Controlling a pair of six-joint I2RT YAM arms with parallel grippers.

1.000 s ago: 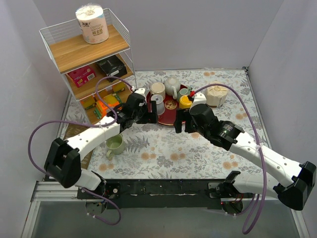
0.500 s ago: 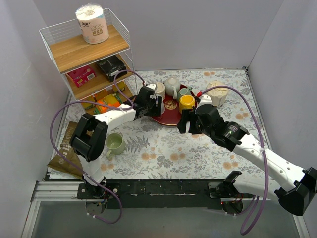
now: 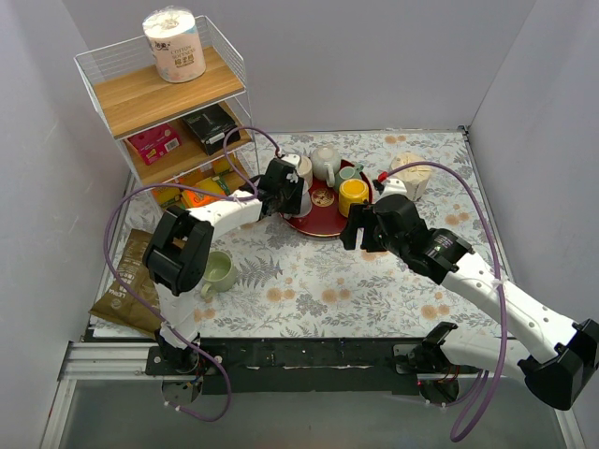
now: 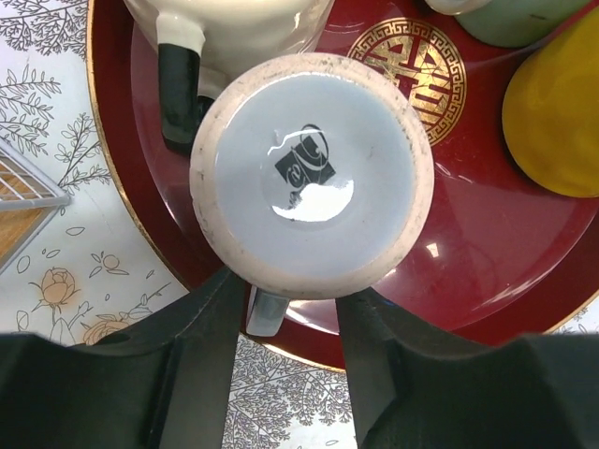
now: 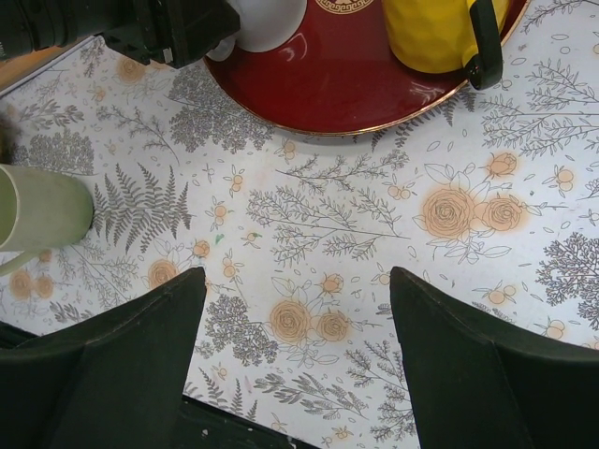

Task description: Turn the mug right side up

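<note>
An upside-down pale grey mug (image 4: pixel 312 173) stands on the red tray (image 4: pixel 487 281), its flat base facing the left wrist camera. Its handle (image 4: pixel 266 313) points toward my left gripper (image 4: pixel 285 337) and sits between the two fingers. The left finger is close against the handle and a gap shows on the right side, so the jaws are not clamped. From above, the left gripper (image 3: pixel 281 198) is at the tray's left rim beside the mug (image 3: pixel 301 195). My right gripper (image 3: pixel 354 229) hovers open over the tablecloth near the tray's front edge, holding nothing (image 5: pixel 298 309).
The tray (image 3: pixel 323 224) also carries a yellow mug (image 3: pixel 353 194), a white mug (image 3: pixel 326 161) and a white cup (image 3: pixel 299 166). A green mug (image 3: pixel 218 271) stands on the cloth to the left. A wire shelf (image 3: pixel 164 94) is at the back left and a cream pot (image 3: pixel 409 178) to the right.
My left gripper reached forward onto the tray's left rim and its jaws narrowed round the mug's handle. The right gripper crept slightly to the right and stayed open.
</note>
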